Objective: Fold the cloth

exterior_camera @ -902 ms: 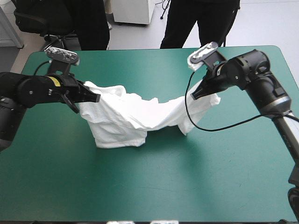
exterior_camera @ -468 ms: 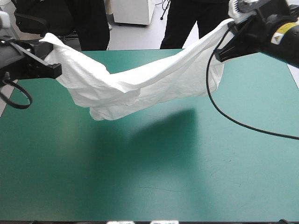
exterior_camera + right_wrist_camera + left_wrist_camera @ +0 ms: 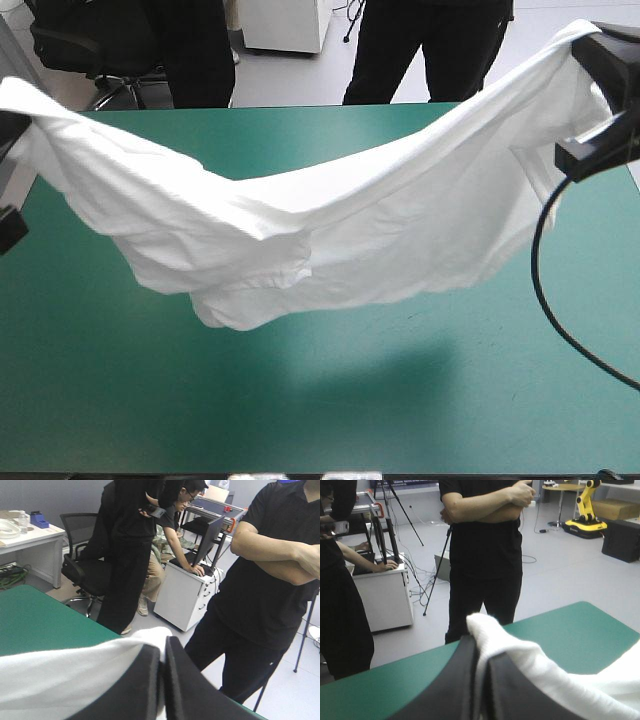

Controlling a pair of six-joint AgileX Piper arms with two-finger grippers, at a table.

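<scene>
T-shirt [image 3: 330, 230]: we hold it aloft, sagging mid-frame over the table [image 3: 300, 420].
Axis: upper left to upper right.
Left gripper [image 3: 480, 655]: clenched on its left end.
Right gripper [image 3: 161, 650]: clenched on its right end.

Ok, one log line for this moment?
stage: T-shirt held aloft | left gripper: shut on T-shirt | right gripper: shut on T-shirt | T-shirt: stretched between them, sagging mid-span above table

White T-shirt [image 3: 330, 235] lifted, stretched wide above the teal-green table, middle sagging, wrinkled
</scene>
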